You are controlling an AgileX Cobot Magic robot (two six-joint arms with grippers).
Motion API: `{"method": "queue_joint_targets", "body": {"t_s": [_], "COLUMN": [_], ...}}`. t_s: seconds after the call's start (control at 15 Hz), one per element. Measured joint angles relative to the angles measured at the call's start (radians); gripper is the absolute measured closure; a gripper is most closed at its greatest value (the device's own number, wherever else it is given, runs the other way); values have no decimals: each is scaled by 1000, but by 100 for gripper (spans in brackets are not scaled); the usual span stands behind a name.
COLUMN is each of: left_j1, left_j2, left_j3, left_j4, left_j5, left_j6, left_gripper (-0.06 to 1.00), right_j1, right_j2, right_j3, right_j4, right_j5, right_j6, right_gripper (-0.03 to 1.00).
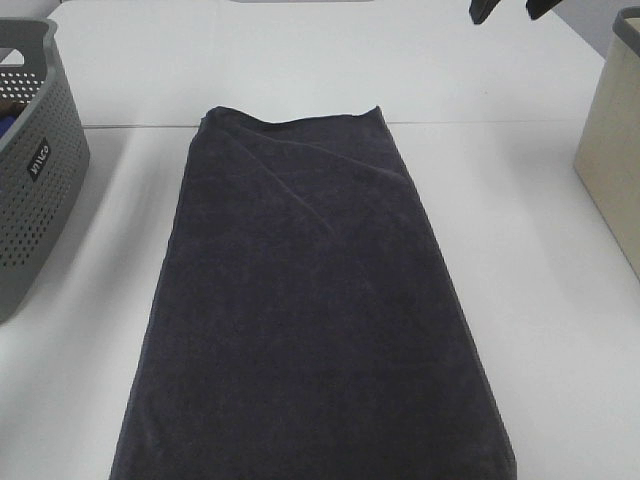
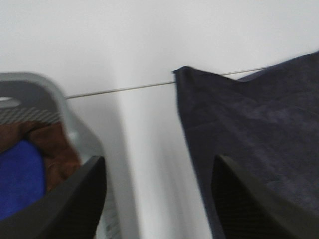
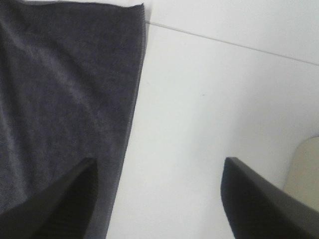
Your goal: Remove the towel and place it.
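Note:
The towel [image 1: 315, 310] is a large dark charcoal cloth, spread out in a long rectangle and lying flat on the middle of the white table [image 1: 540, 300]. My left gripper [image 2: 159, 199] is open and empty, above the bare table between the grey basket [image 2: 60, 104] and the towel's far left corner [image 2: 249, 129]; it does not show in the exterior view. My right gripper [image 3: 159, 199] is open and empty, above the table just right of the towel's right edge [image 3: 65, 99]. Its dark fingertips [image 1: 485, 10] show at the top edge of the exterior view.
A grey perforated basket [image 1: 35, 170] stands at the table's left edge; it holds brown cloth [image 2: 50, 144] and blue cloth [image 2: 20, 174]. A beige container [image 1: 615, 150] stands at the right edge, also in the right wrist view [image 3: 304, 169]. A seam [image 1: 500, 123] crosses the table behind the towel.

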Motion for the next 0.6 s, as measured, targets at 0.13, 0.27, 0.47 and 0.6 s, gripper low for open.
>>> {"method": "queue_joint_targets", "body": {"t_s": [0.13,0.27,0.47,0.6], "left_j1": [68,86,86,86], "left_j2": [-25,-76,-238,-407], "left_j3": [0,21,212,401], "left_j4": [20,26,7,6], "left_j5": [90,220,214,151], "left_j6": [-17,2,-1,-14], "left_gripper": [36,36,36,36], "right_j1": [-1,-1,-1,-1], "right_j2": [-65,-246,-492,-668], "right_j3": [16,198,490,702], "right_j4": [-7,7,7,7], "right_j5": [1,1,0,1], "right_j6": [23,29,32,33], "right_gripper": [29,29,29,29]}}
